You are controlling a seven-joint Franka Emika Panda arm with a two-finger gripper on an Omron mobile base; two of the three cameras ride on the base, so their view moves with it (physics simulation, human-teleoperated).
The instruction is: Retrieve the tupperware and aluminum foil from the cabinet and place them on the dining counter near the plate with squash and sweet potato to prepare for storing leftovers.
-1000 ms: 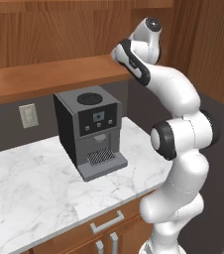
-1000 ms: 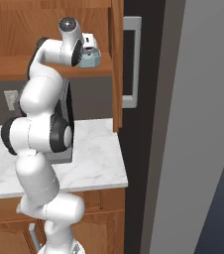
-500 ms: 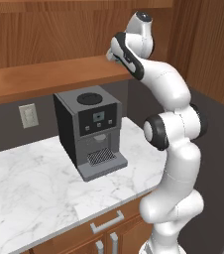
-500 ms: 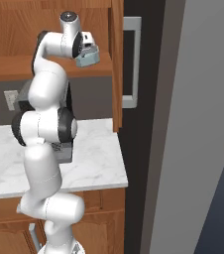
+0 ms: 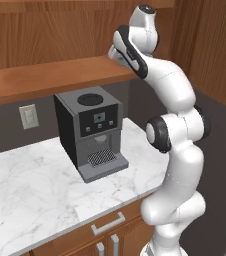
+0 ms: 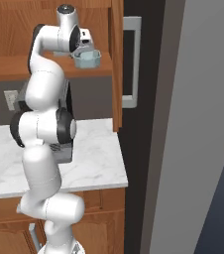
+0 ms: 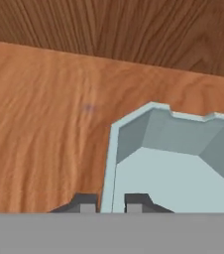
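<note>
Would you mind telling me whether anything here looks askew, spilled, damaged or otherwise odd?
Nothing stands out. The tupperware is empty and intact, pinched by its wall between the fingers above the cabinet shelf. The coffee machine stands upright on the marble counter, with no spill around it.

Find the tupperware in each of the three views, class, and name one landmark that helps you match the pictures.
Left base view: only a bit of it shows, at the gripper; the arm's upper links stand in front of the shelf end.
Right base view: the tupperware is at upper centre, at the gripper, just over the cabinet shelf.
Hand view: lower right, its left wall between the two fingertips.
Shared landmark: the reddish-brown cabinet shelf.
</note>
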